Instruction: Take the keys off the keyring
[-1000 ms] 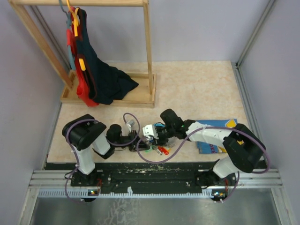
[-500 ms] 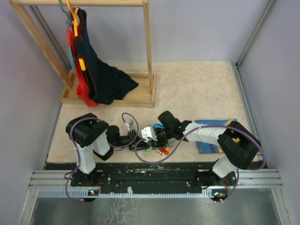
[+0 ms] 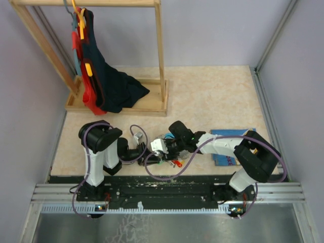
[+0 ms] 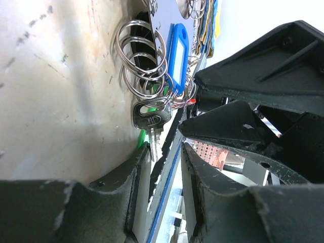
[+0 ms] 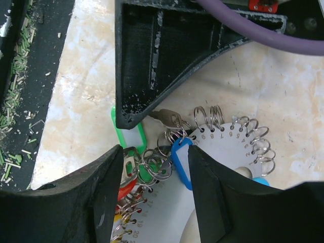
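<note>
The keys (image 3: 171, 162) are lying in a small heap on the pale, marbled table (image 3: 212, 96), close to its near edge and right between the two grippers. Starting at the left, we are seeing a wooden rack (image 3: 161, 61) with dark and red clothes (image 3: 109, 86) drooping from it, well apart from the heap. Next, the left gripper (image 4: 164, 152) is lying low along the table, its matte black fingers (image 4: 136, 192) standing slightly apart. A silvery key (image 4: 152, 115) with a rounded head is pointing its blade into the mouth of that gap, beside one fingertip, and we are not seeing it pinched. Further right we are finding the keyring (image 5: 228, 157), a flat pale disc with numbered holes round its rim and springy wire rings threaded through them. A glossy blue tag (image 5: 181, 162), oblong with rounded ends, is lying against the disc. A green tag (image 5: 129, 134) of the same shape is resting just beside the tip of a left finger, and a red tag (image 5: 124, 192) is peeking out lower down. The right gripper (image 5: 157, 152) is hovering over this cluster with its broad, scuffed black fingers spread wide, gripping nothing that we can make out. Farthest right, a flat blue book (image 3: 230, 134) is lying partly hidden by the right arm.
</note>
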### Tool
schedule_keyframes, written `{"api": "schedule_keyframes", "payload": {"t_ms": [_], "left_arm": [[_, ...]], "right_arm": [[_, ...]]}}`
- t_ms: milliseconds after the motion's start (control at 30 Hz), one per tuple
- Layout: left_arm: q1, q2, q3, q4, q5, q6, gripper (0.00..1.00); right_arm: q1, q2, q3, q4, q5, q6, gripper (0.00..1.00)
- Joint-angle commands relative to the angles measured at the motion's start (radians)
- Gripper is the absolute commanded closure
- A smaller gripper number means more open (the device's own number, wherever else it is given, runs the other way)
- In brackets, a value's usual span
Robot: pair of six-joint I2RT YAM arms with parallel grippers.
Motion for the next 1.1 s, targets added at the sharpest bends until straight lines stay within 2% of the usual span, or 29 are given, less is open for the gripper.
{"api": "schedule_keyframes", "payload": {"t_ms": [0, 567, 1067], "left_arm": [[0.010, 0.016, -0.026, 0.246, -0.014, -0.019, 0.62], [0.040, -0.051, -0.090, 0.246, -0.058, 0.028, 0.57], [0.061, -0.068, -0.134, 0.246, -0.078, 0.068, 0.54]], "right_arm": [[0.020, -0.028, 0.011, 0.061, -0.008, -0.050, 0.46], [0.047, 0.013, 0.017, 0.073, 0.011, -0.215, 0.50], [0.135, 0.094, 0.039, 0.106, 0.130, -0.278, 0.53]]}}
